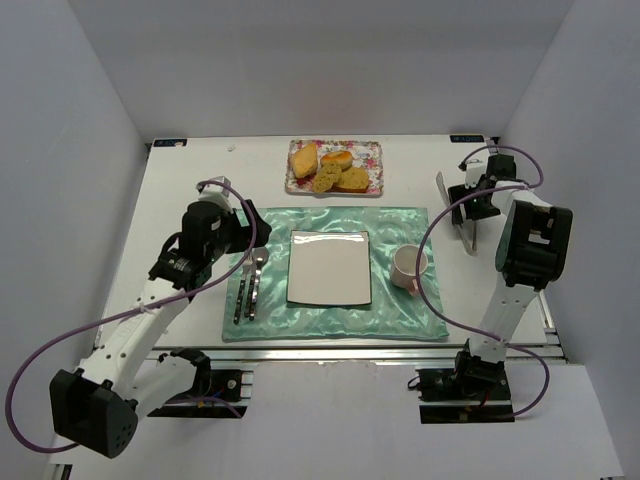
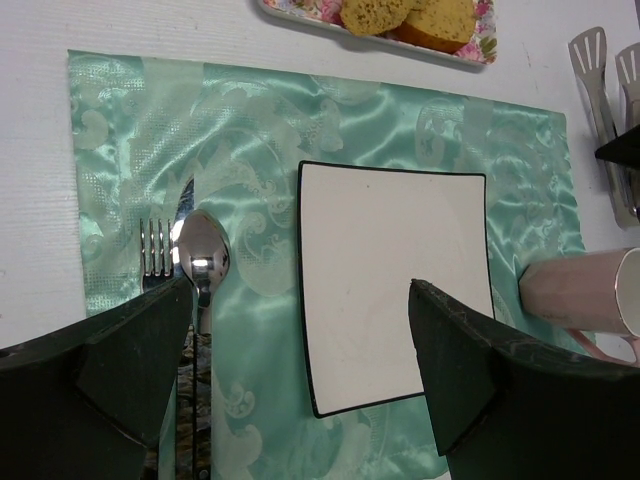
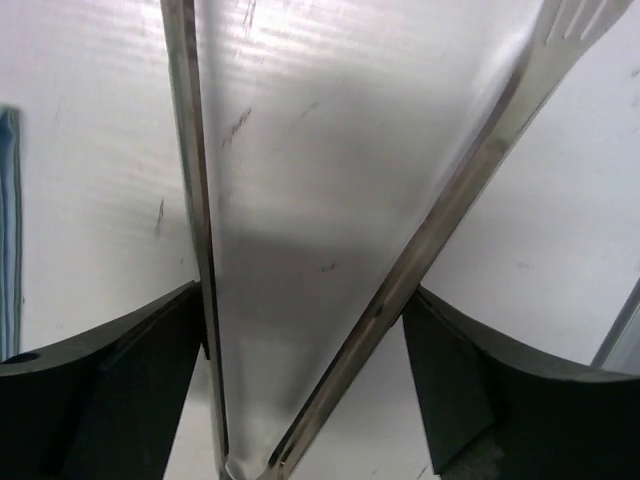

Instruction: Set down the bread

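Observation:
Several bread pieces (image 1: 335,168) lie on a floral tray (image 1: 372,150) at the back of the table; they also show in the left wrist view (image 2: 440,15). A white square plate (image 1: 330,268) sits bare on a green placemat (image 1: 400,320). My left gripper (image 1: 250,232) is open and empty above the placemat's left side, high up and left of the plate. My right gripper (image 1: 478,205) is at the right back, its fingers (image 3: 470,370) against both arms of metal tongs (image 3: 440,230), which stay spread in a V.
A spoon (image 2: 203,258) and a fork (image 2: 155,250) lie left of the plate. A pink mug (image 1: 408,267) stands on the placemat right of the plate. White walls enclose the table on three sides.

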`<state>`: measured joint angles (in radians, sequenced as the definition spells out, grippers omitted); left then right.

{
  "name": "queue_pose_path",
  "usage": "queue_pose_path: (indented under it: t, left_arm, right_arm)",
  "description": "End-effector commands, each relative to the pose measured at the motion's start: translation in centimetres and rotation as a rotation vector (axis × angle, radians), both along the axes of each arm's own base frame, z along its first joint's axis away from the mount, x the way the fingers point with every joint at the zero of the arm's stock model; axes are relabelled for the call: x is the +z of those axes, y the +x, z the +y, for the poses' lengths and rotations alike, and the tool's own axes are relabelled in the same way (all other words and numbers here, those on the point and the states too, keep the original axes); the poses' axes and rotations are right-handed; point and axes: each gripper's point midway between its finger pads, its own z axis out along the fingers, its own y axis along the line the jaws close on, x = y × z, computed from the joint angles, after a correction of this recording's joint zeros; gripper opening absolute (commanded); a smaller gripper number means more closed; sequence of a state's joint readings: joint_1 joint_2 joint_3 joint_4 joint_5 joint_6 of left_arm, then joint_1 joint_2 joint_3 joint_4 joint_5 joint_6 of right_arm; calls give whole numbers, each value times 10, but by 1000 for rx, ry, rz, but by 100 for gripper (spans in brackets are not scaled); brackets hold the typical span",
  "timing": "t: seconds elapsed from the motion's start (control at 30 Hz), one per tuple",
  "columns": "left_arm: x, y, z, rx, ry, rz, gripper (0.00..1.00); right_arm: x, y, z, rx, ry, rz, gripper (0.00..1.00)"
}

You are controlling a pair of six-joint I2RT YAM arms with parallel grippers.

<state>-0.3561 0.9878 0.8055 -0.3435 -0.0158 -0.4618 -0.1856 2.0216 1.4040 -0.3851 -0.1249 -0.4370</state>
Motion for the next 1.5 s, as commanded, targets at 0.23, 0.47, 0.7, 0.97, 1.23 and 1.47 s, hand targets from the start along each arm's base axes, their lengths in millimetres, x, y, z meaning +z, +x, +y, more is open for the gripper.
queue_pose_path:
  t: [0.23, 0.47, 0.7, 0.97, 1.23, 1.47]
  left_arm:
    - [25, -2, 8, 48, -23, -46, 98]
    - [27, -6, 10, 49, -21, -47, 98]
    - [28, -6, 9, 42, -21, -56, 98]
    - [33, -13, 16, 60, -17, -68, 98]
    - [39, -23, 25, 93, -16, -72, 98]
    - [41, -32, 31, 118, -18, -63, 98]
  right_arm:
    - [-4, -3, 10, -3, 61, 23, 33]
    - [62, 6, 22, 8, 145, -101, 14]
    - [156, 19, 67, 119, 275, -228, 31]
    - [201, 29, 133, 249, 323, -296, 56]
    - [202, 42, 192, 349, 343, -282, 57]
    - [176, 43, 237, 389, 394, -217, 56]
